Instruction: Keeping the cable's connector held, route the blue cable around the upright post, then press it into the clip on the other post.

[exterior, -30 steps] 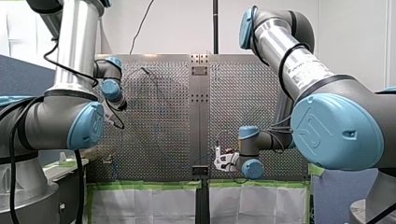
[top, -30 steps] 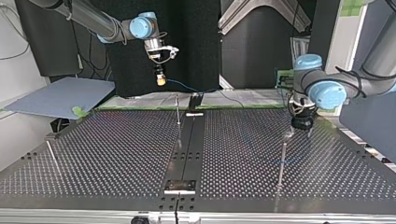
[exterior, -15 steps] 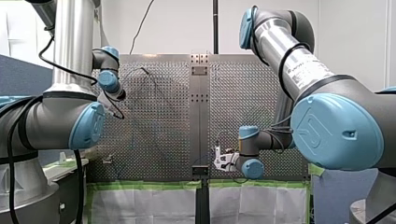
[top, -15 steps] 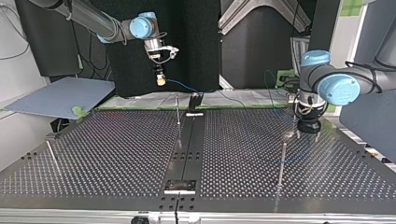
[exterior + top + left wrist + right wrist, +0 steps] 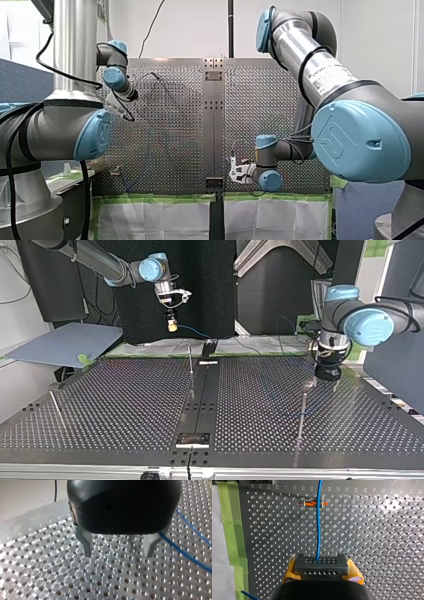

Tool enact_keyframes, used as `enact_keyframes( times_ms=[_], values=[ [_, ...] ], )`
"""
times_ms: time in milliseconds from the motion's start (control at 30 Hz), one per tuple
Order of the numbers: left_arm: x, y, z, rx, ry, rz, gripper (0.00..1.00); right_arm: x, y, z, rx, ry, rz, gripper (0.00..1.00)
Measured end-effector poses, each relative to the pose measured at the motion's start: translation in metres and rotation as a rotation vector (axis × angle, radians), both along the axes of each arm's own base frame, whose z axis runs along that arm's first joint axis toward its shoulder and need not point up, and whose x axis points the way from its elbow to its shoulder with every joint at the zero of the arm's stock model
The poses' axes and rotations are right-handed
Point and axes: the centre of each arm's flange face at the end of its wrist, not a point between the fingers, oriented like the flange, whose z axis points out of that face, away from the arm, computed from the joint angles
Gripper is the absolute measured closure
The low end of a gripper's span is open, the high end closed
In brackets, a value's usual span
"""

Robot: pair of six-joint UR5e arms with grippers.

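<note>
In the right wrist view my right gripper [image 5: 321, 570], with yellow pads, is shut on a grey connector block [image 5: 321, 565]. The blue cable [image 5: 319, 530] leaves the block and runs ahead across an orange and metal clip [image 5: 312, 504]. The top view has this gripper [image 5: 172, 326] hanging above the thin post [image 5: 190, 357] at the table's far edge. My left gripper [image 5: 118, 555] is open, its metal fingers [image 5: 86, 543] just above the perforated table with nothing between them. A stretch of blue cable [image 5: 190, 555] lies beside one finger. A second upright post [image 5: 302, 412] stands near my left gripper [image 5: 327, 384].
A third post [image 5: 55, 407] leans at the top view's left. A dark central rail [image 5: 200, 400] with metal plates runs down the table's middle. Green tape [image 5: 232, 525] and white sheeting border the table edge. A blue-grey board [image 5: 65, 342] lies off the table's far left corner.
My left arm's wrist has lifted and swung a little toward the top view's right, its gripper still open. My right arm has stayed put with the connector.
</note>
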Motion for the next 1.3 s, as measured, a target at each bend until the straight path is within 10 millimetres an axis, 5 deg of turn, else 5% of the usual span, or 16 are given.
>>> enact_keyframes(
  times_ms=[567, 1300],
  values=[
    [-0.027, -0.035, 0.025, 0.046, 0.007, -0.137, 0.0, 0.0, 0.0, 0.0, -0.002, -0.001, 0.0, 1.0],
    [-0.074, -0.038, 0.081, 0.164, -0.041, -0.094, 0.0, 0.0, 0.0, 0.0, 0.0, 0.0, 0.0, 1.0]
  ],
)
